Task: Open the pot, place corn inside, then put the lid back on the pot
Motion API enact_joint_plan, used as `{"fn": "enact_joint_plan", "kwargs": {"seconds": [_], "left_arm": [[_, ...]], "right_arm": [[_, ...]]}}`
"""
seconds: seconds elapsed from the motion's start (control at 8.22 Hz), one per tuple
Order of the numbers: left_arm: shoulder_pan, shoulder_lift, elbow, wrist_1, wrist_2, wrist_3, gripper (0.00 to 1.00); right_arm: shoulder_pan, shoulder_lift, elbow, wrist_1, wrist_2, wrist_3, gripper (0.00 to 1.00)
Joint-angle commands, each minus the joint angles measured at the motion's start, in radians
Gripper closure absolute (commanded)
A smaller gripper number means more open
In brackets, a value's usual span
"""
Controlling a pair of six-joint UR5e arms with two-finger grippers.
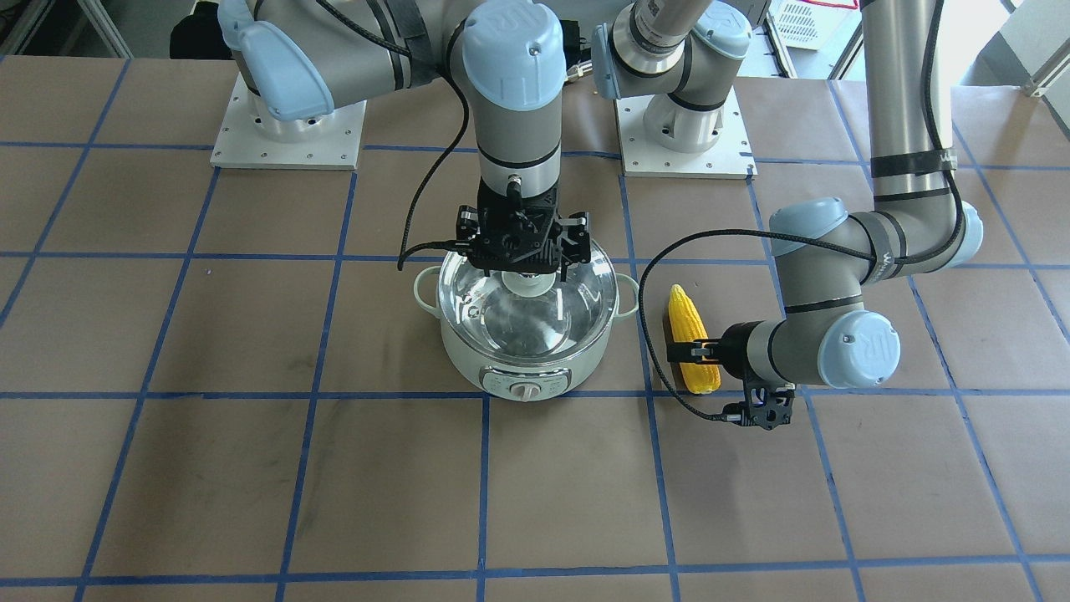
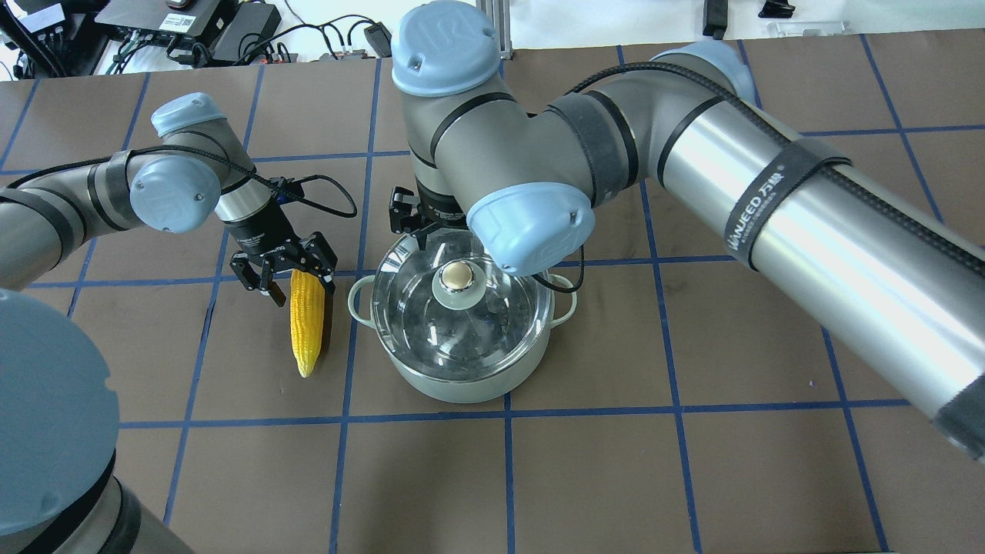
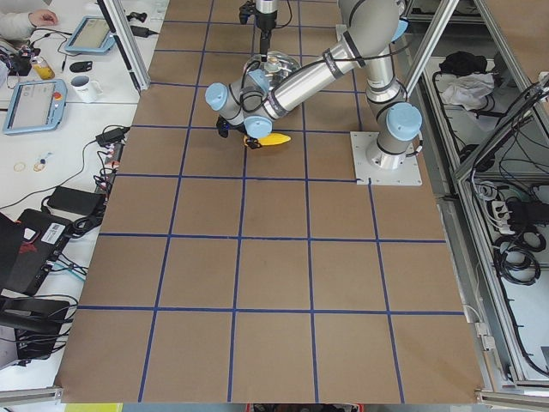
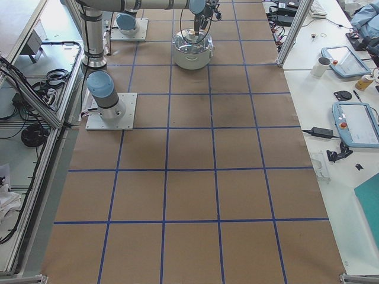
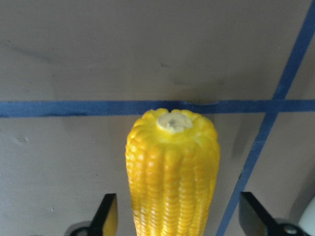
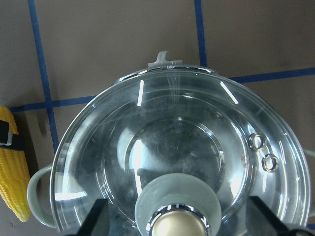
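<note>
The step in hand is judged to be the opening of the pot (image 1: 518, 372), whose lid (image 2: 454, 327) is seated on its rim. The right gripper (image 1: 522, 269) is held directly over the pot, open wide, with one finger on each side of the knob (image 6: 172, 226) and nothing gripped. For a clean lift, the gripper should be centred on the knob and lowered so that the fingers close below its widest part. The lid should then be raised straight up, so that the glass is not dragged across the rim and the pot is not shifted.

The corn (image 2: 305, 327) lies flat on the worktop (image 1: 251, 485) just beside the pot, on the side towards the left arm. The left gripper (image 2: 295, 285) is set over its blunt end, open, with a gap visible between each finger and the cob, so nothing is held. A grip nearer the middle of the cob would probably be steadier.

The worktop is covered in brown sheeting marked off in squares with blue tape. Well apart from the pot, beyond the worktop's edge, a white desk carrying a tablet (image 4: 355, 124) and a mug (image 4: 324, 65) can be seen, along with cables and metal framing.
</note>
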Motion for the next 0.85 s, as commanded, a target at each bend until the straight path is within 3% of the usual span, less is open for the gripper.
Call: {"fn": "enact_joint_plan", "kwargs": {"seconds": [0.0,0.12,0.36,0.73], "left_arm": [[0.0,-0.002,-0.001,-0.001,-0.04,0.001,1.0],[0.0,0.004,0.0,0.0,-0.057,0.001,1.0],[0.0,0.073,0.015,-0.031,-0.005,-0.021,1.0],[0.006,0.194,0.046,-0.152,0.125,-0.022,1.0]], "right_arm": [[0.044,0.03,0.004,-0.003,-0.036,-0.006,0.09],[0.044,0.032,0.007,-0.002,-0.036,-0.006,0.17],[0.044,0.03,0.01,0.009,-0.036,-0.006,0.31],[0.044,0.027,0.011,0.041,-0.034,-0.009,0.35]]}}
